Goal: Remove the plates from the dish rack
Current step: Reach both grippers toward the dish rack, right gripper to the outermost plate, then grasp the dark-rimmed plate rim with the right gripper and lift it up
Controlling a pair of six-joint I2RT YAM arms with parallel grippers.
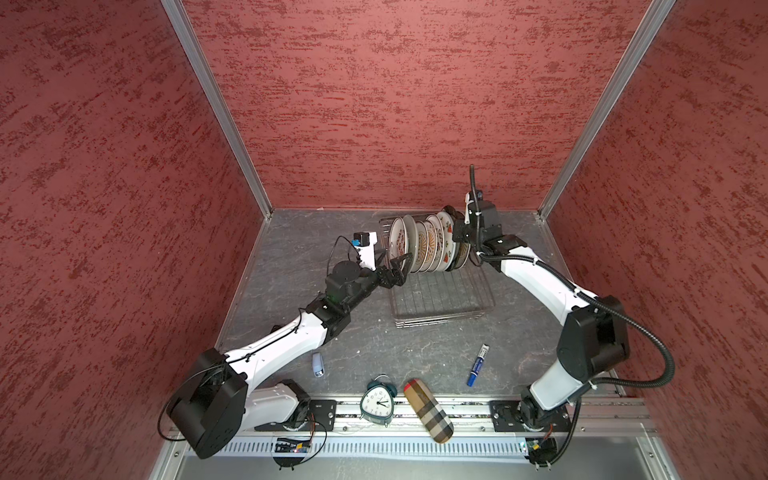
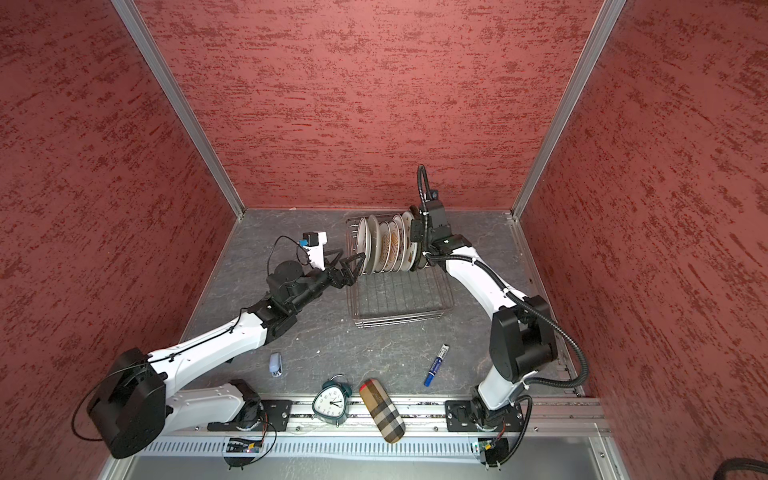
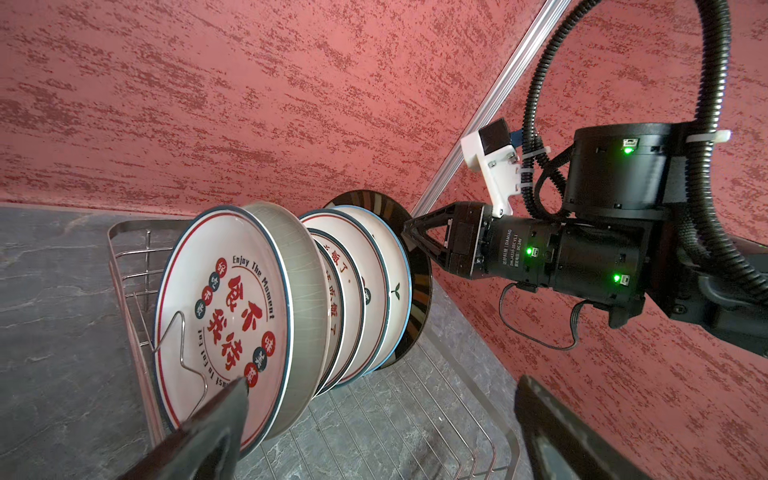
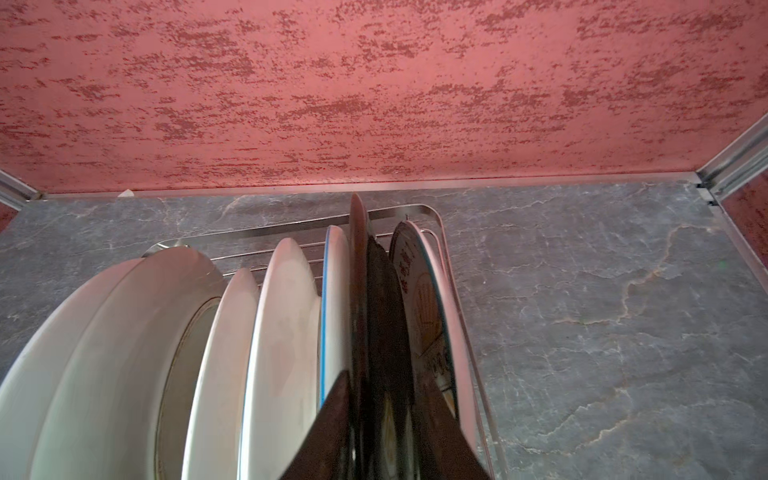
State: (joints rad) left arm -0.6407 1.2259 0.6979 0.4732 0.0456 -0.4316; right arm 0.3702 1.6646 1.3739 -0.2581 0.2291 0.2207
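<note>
The silver wire dish rack (image 1: 440, 299) (image 2: 399, 299) stands at the back of the table, with several plates (image 1: 424, 249) upright in a row along its far end. In the right wrist view, my right gripper (image 4: 384, 378) (image 1: 457, 232) is closing on the rim of the dark striped-rim plate (image 4: 359, 266) (image 3: 419, 291), one finger to each side. Another printed plate (image 4: 419, 299) stands just beyond it. My left gripper (image 3: 382, 386) (image 1: 402, 269) hangs open at the row's other end, beside the red-character plate (image 3: 224, 316), with nothing between its fingers.
Near the table's front edge lie a green alarm clock (image 1: 377, 401), a plaid case (image 1: 428, 409), a blue marker (image 1: 478, 365) and a small grey-blue object (image 1: 318, 365). Red walls close in on three sides. The rack's flat grid section holds nothing.
</note>
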